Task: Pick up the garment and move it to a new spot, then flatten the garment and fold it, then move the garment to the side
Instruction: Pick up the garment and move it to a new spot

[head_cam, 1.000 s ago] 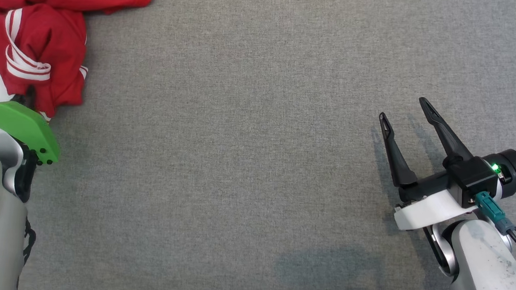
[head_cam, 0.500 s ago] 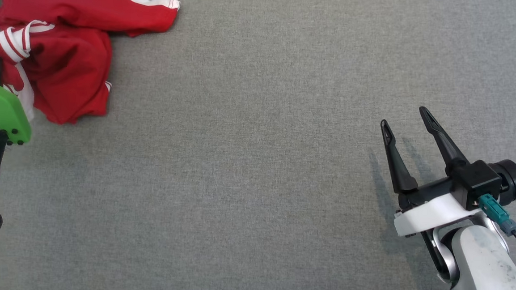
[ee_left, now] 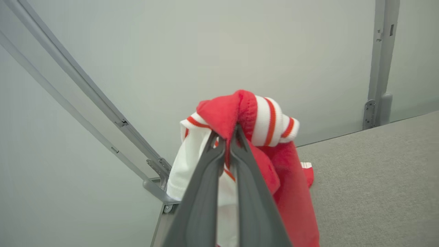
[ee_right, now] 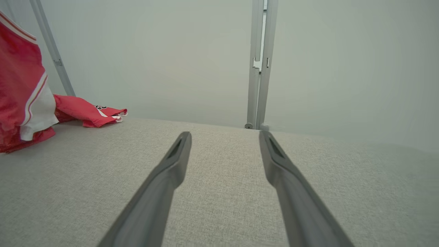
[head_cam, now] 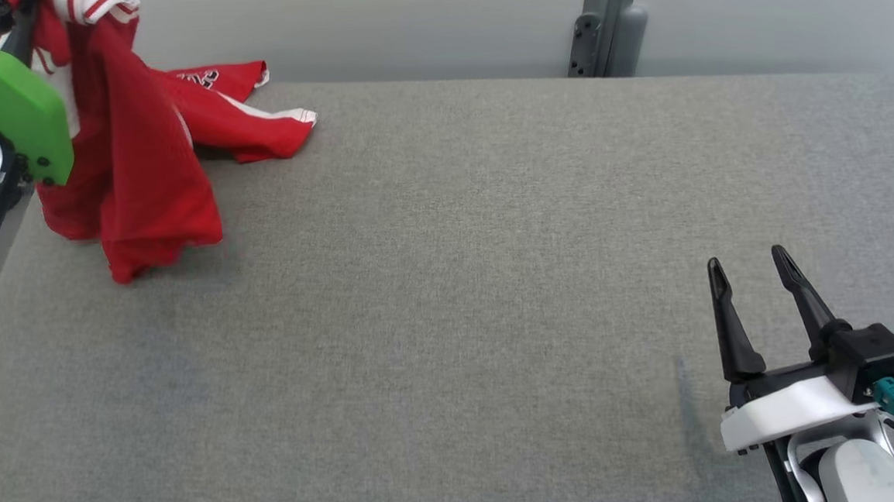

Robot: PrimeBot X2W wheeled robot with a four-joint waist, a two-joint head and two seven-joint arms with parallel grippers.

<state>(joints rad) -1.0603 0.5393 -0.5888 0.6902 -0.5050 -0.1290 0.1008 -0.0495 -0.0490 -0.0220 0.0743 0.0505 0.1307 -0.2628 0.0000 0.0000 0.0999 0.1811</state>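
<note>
The garment (head_cam: pixel 140 184) is red with white striped trim. Most of it hangs from my left gripper (head_cam: pixel 10 21) at the table's far left corner. Its lower hem brushes the grey table (head_cam: pixel 457 281), and one end trails flat toward the back edge. In the left wrist view, the left gripper (ee_left: pixel 228 135) is shut on a bunched fold of the garment (ee_left: pixel 271 120) near a striped cuff. My right gripper (head_cam: pixel 750 263) stands open low over the table at the near right, holding nothing. In the right wrist view, the right gripper (ee_right: pixel 224 137) points across the table, with the garment (ee_right: pixel 20 85) far to its left.
A pale wall runs behind the table's back edge, with a grey upright post (head_cam: pixel 607 16) standing against it. A slanted grey frame rail (ee_left: pixel 85 85) meets the table's far left corner. The grey cloth surface stretches wide between the two grippers.
The head camera has tilted up, bringing the back wall into view. My left gripper has lifted the garment from a bunched heap so that it hangs. The right gripper stays open.
</note>
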